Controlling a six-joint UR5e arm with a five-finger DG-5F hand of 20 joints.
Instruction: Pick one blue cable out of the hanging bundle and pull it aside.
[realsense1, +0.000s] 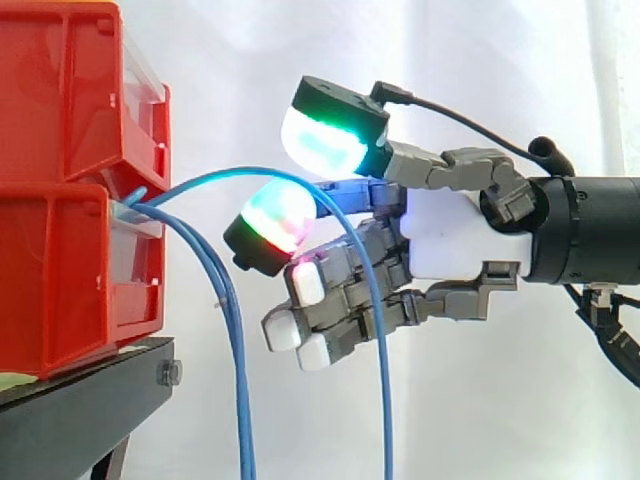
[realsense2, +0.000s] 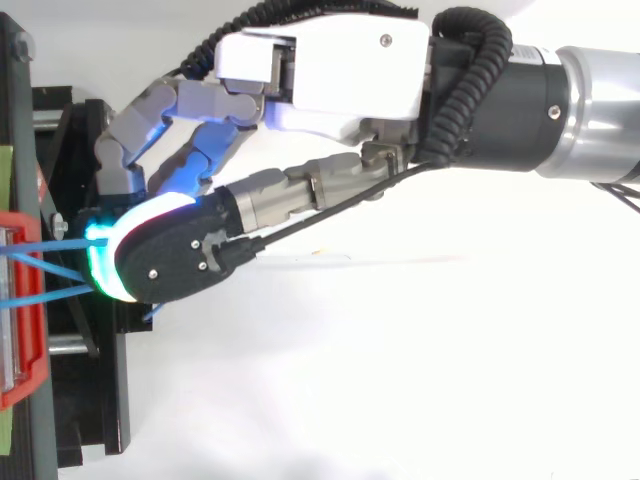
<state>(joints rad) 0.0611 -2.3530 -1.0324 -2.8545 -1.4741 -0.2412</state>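
Note:
Several blue cables come out between two stacked red bins (realsense1: 60, 290) at the left. Two of them, the bundle (realsense1: 240, 400), hang straight down beside the stand. One blue cable (realsense1: 386, 400) arcs away to the right, runs over a finger between two glowing pads, and drops in front of the curled lower fingers. My hand (realsense1: 455, 235) reaches in level from the right, its fingers curled round this cable. From above, the hand (realsense2: 340, 70) has its glowing fingertips (realsense2: 105, 262) at the bin's front, where the cables (realsense2: 45, 245) fan out.
The red bins (realsense1: 60, 100) sit on a black stand (realsense1: 80, 410) whose edge lies just left of and below the fingertips. From above, the bin rim (realsense2: 30, 370) and the stand (realsense2: 100, 400) line the left side. A white curtain hangs behind.

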